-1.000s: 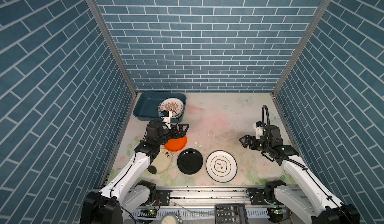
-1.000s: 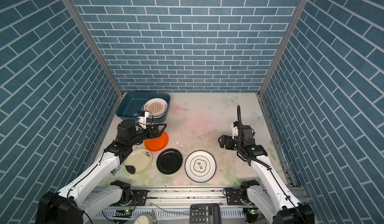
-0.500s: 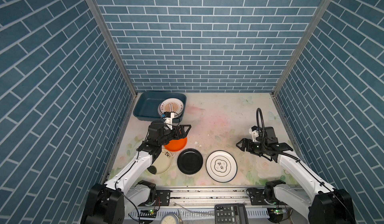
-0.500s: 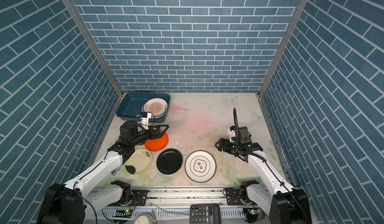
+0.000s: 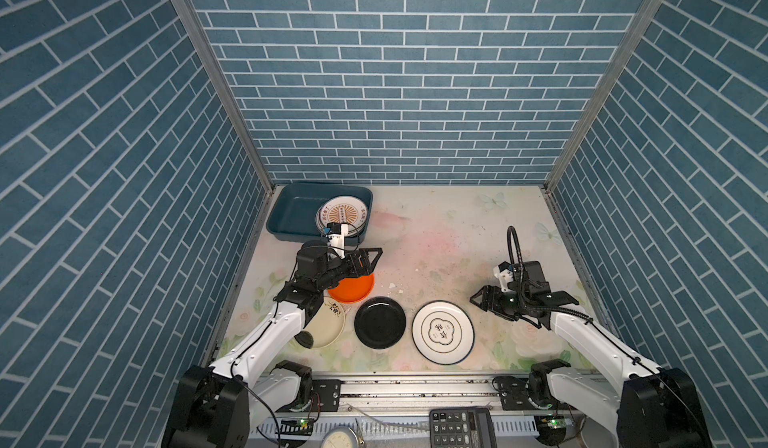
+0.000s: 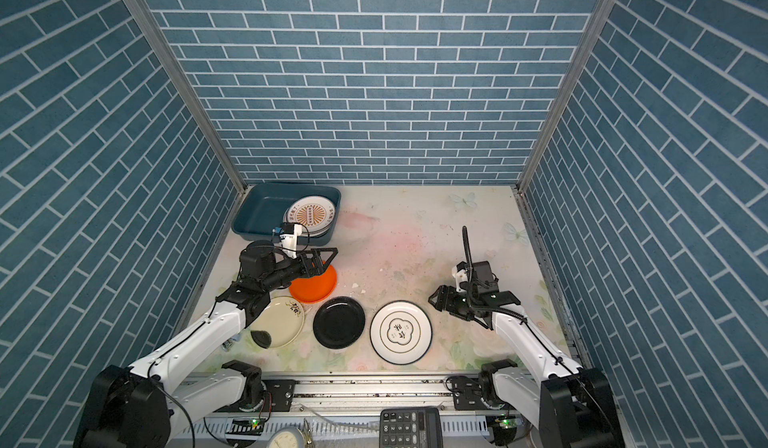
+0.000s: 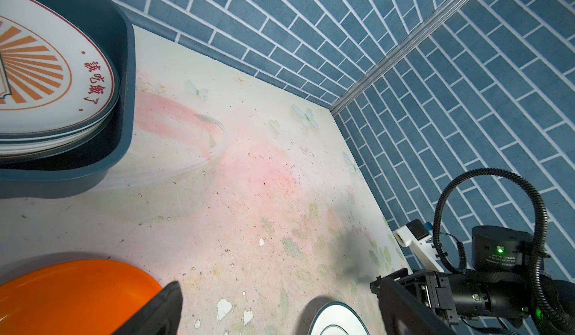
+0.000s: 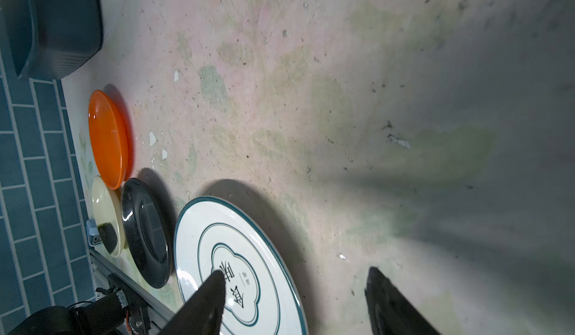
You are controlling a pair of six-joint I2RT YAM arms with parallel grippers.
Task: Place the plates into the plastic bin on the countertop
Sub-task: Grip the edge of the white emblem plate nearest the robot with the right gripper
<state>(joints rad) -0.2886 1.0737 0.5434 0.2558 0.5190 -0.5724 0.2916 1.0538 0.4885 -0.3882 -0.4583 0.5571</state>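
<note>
The dark teal plastic bin [image 5: 291,213] [image 6: 264,211] stands at the back left of the countertop [image 5: 436,250] and holds a stack of plates [image 5: 343,215] [image 7: 46,69] topped by a sunburst one. On the countertop near the front lie four plates: orange [image 5: 352,291] [image 8: 107,137], cream [image 5: 330,327], black [image 5: 380,322] [image 8: 146,234], and white with a teal rim [image 5: 442,331] [image 8: 249,240]. My left gripper [image 5: 370,258] [image 7: 280,302] hangs open over the orange plate's far edge. My right gripper [image 5: 478,298] [image 8: 295,286] is open, above the table just off the white plate's right rim.
Blue brick walls close in the left, back and right sides. A grey metal rail [image 5: 415,387] runs along the front, with a calculator [image 5: 461,427] and a dial-faced disc [image 5: 340,439] beyond it. A small dark piece [image 5: 305,339] rests on the cream plate.
My right gripper has moved forward and left, down toward the white plate's rim, with its jaws a little narrower. The left gripper has hardly moved.
</note>
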